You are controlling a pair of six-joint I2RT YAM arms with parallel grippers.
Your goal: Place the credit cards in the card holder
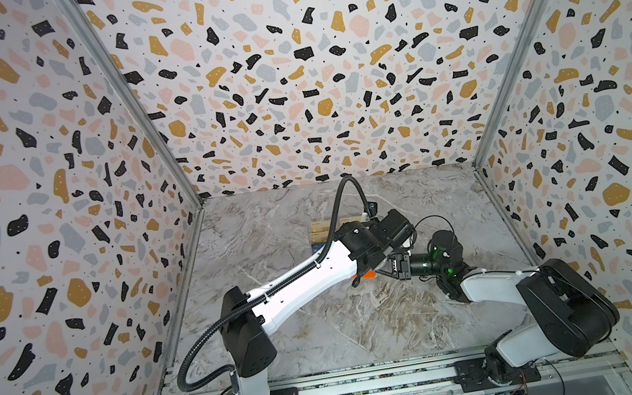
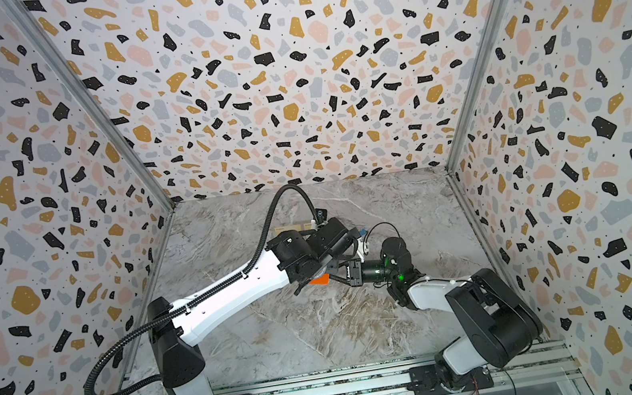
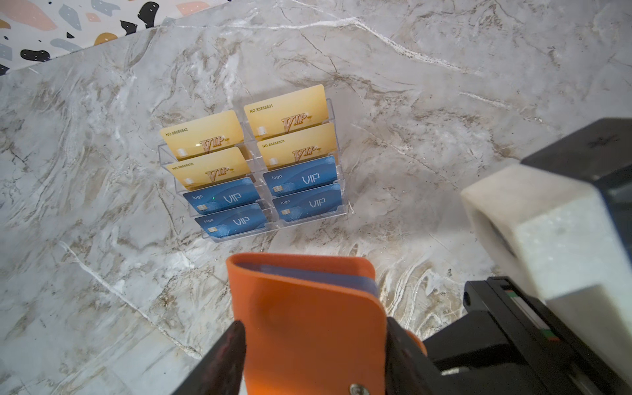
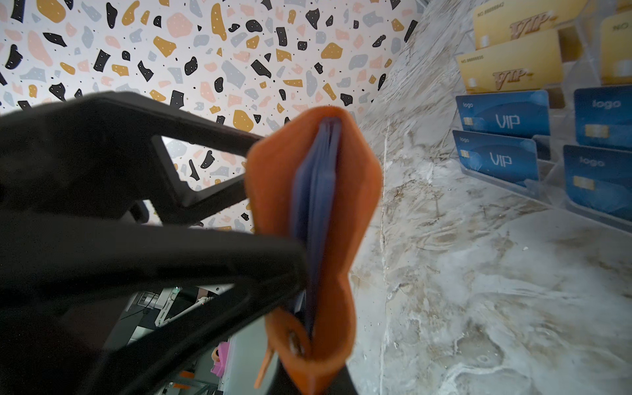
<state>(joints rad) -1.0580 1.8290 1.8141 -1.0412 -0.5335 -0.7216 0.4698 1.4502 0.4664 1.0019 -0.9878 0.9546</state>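
The orange card holder hangs above the marble table, with bluish sheets showing edge-on between its covers. My left gripper is closing across its width, one finger by each side edge. My right gripper is shut on its edge by the snap button. In both top views only a sliver of the card holder shows between the two wrists. Several credit cards stand in a clear rack, gold ones behind blue ones, and the right wrist view shows them too.
The clear acrylic tiered rack stands on the table just beyond the grippers, half hidden by the left arm in a top view. Patterned walls close in three sides. A metal rail runs along the front edge.
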